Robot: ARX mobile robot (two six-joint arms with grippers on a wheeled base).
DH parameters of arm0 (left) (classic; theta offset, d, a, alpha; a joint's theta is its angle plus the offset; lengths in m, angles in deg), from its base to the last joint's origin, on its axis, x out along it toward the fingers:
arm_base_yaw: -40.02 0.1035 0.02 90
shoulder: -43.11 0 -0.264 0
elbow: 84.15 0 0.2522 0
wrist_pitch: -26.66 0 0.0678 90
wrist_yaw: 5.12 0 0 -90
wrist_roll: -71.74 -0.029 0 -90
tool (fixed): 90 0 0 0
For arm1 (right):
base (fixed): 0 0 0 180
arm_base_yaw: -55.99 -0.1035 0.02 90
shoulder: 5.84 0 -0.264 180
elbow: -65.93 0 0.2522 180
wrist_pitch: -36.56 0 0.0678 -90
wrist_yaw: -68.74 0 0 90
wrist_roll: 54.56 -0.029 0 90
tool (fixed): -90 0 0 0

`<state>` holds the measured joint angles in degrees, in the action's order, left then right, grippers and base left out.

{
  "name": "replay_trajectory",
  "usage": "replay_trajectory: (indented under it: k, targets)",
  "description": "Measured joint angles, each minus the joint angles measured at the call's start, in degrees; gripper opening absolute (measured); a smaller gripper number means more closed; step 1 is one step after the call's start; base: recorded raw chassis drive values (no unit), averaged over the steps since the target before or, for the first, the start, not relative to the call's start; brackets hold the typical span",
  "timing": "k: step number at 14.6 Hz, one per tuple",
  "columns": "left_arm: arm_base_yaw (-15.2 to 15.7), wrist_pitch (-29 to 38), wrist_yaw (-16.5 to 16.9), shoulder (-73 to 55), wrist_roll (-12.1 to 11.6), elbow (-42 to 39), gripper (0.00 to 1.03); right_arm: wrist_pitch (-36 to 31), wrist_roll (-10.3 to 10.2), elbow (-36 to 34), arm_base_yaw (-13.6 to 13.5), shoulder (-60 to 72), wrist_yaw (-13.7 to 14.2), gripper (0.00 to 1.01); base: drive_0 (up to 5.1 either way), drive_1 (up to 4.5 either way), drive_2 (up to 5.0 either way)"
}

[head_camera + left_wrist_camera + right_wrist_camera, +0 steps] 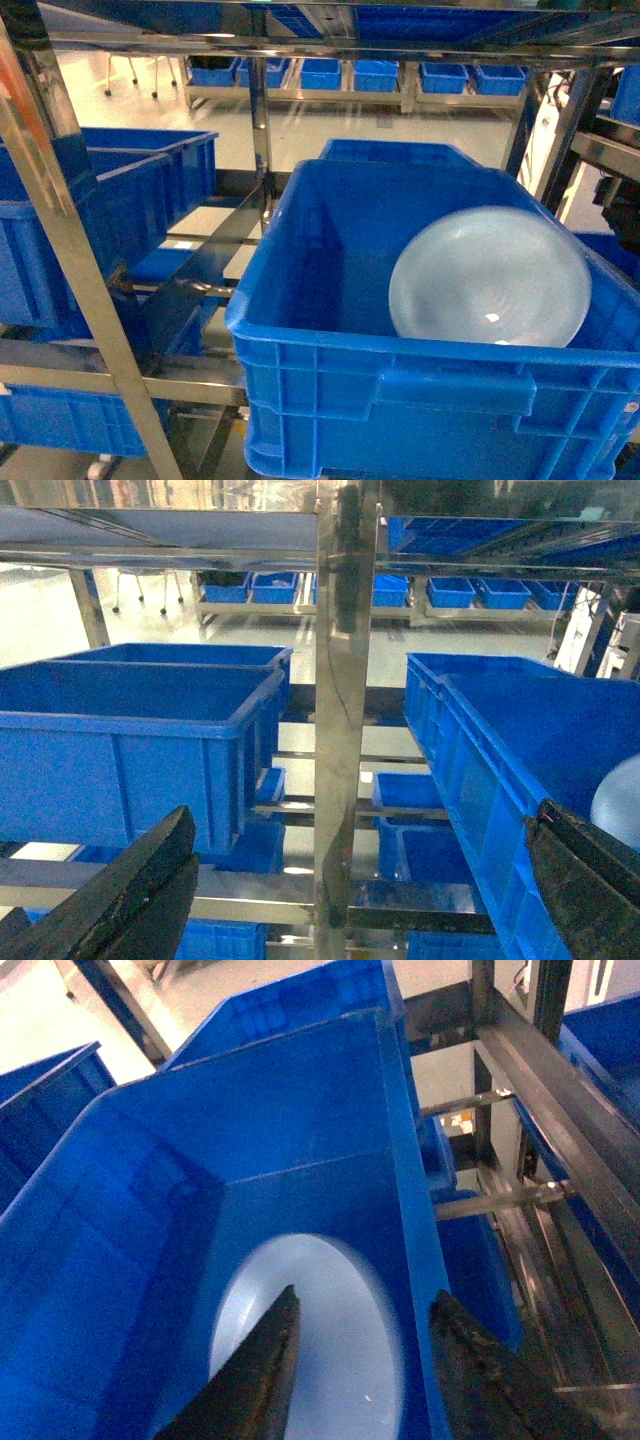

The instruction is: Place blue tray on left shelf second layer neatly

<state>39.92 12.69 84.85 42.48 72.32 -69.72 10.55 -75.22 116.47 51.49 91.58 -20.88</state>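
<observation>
The whitish dish point(489, 277) is seen leaning inside a blue crate point(330, 395), lower right; the right gripper point(355, 1360) is held apart above it, and the left gripper point(350, 880) is likewise spread.

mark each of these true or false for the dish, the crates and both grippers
1. The whitish dish leans tilted inside a blue crate. True.
2. The right gripper is shut on the dish. False: it is open above it.
3. The left gripper is open and holds nothing. True.
4. The dish sits on a bare steel rail. False: it is inside the crate.
5. More blue crates line the far wall. True.
</observation>
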Motion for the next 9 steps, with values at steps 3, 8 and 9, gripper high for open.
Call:
replay_trajectory:
  k: [3, 8, 9]
  targets:
    - [0.0, 0.0, 0.0, 0.0, 0.0, 0.0, 0.98, 7.54, 0.0, -8.74, 1.22, -15.65, -5.9, 0.72, 0.0, 0.0, 0.0]
    - [-0.02, 0.02, 0.0, 0.0, 0.0, 0.0, 0.98, 7.82, 13.62, -21.55, 4.68, -42.45, -1.86, 0.8, 0.0, 0.0, 0.0]
    - [0.09, -0.07, -0.13, 0.0, 0.0, 0.0, 0.98, 1.6, 17.09, -26.77, 4.5, -43.69, -1.07, 0.67, 0.0, 0.0, 0.0]
